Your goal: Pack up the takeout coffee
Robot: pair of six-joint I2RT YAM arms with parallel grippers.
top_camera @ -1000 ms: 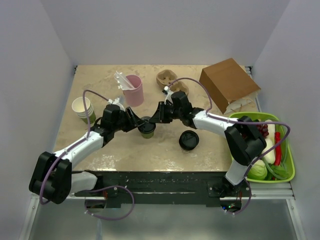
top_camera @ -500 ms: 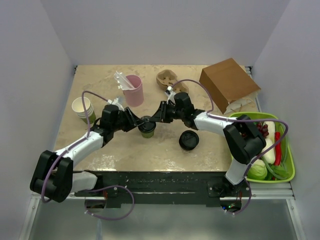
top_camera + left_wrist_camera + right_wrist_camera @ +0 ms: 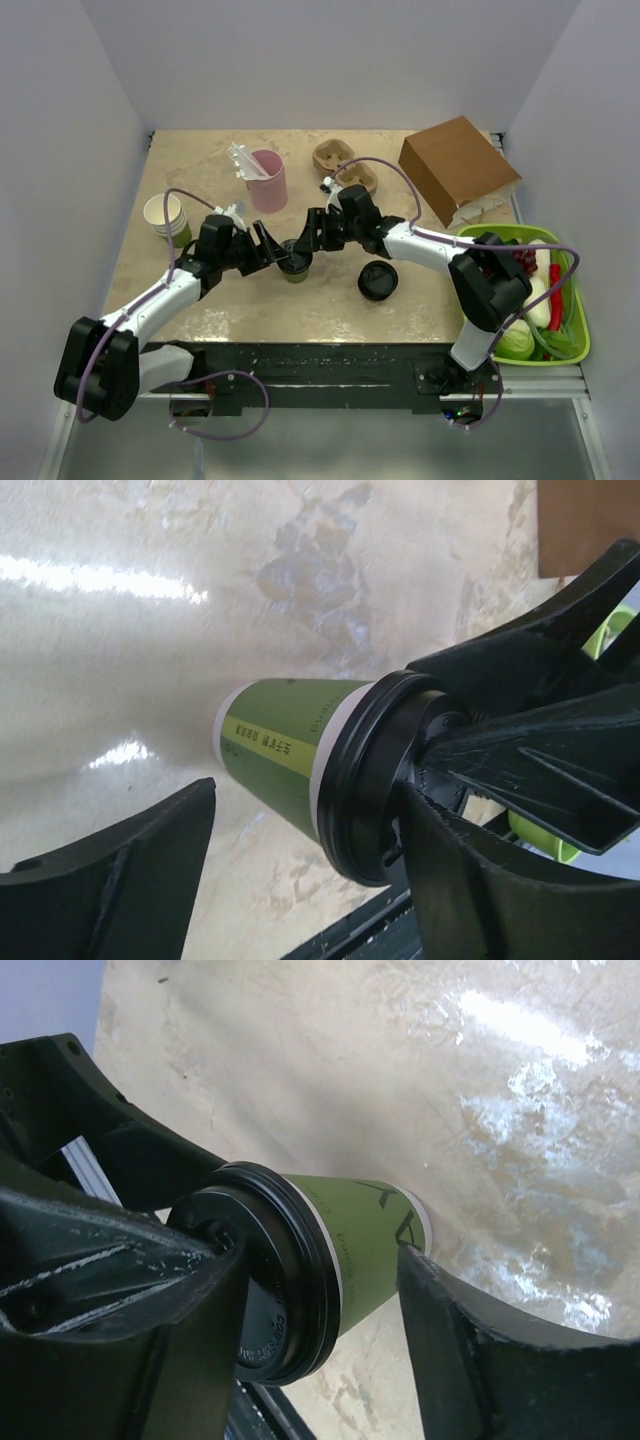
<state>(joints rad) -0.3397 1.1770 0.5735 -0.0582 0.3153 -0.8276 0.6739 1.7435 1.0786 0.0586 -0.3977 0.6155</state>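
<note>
The takeout coffee (image 3: 294, 263) is a short green paper cup with a white rim and a black lid, standing on the table's middle. My left gripper (image 3: 268, 250) reaches it from the left and my right gripper (image 3: 313, 236) from the right. In the left wrist view the cup (image 3: 285, 748) lies between the open jaws of the left gripper (image 3: 305, 810); one finger is well clear of the cup, the other sits by the lid. In the right wrist view the right gripper (image 3: 320, 1260) straddles the cup (image 3: 375, 1230), open, one finger over the lid and one beside the cup's base.
A pink cup (image 3: 268, 180) with a clear wrapper stands behind, and a stack of white cups (image 3: 164, 218) at the left. A cardboard cup carrier (image 3: 343, 165) and a brown paper bag (image 3: 458, 170) lie at the back right. A black round lid (image 3: 378, 281) lies near the front. A green basket (image 3: 580, 345) of vegetables is right.
Both grippers have opened around the cup. The left gripper has moved a little toward the front, and the right gripper has hardly moved. The cup stays standing.
</note>
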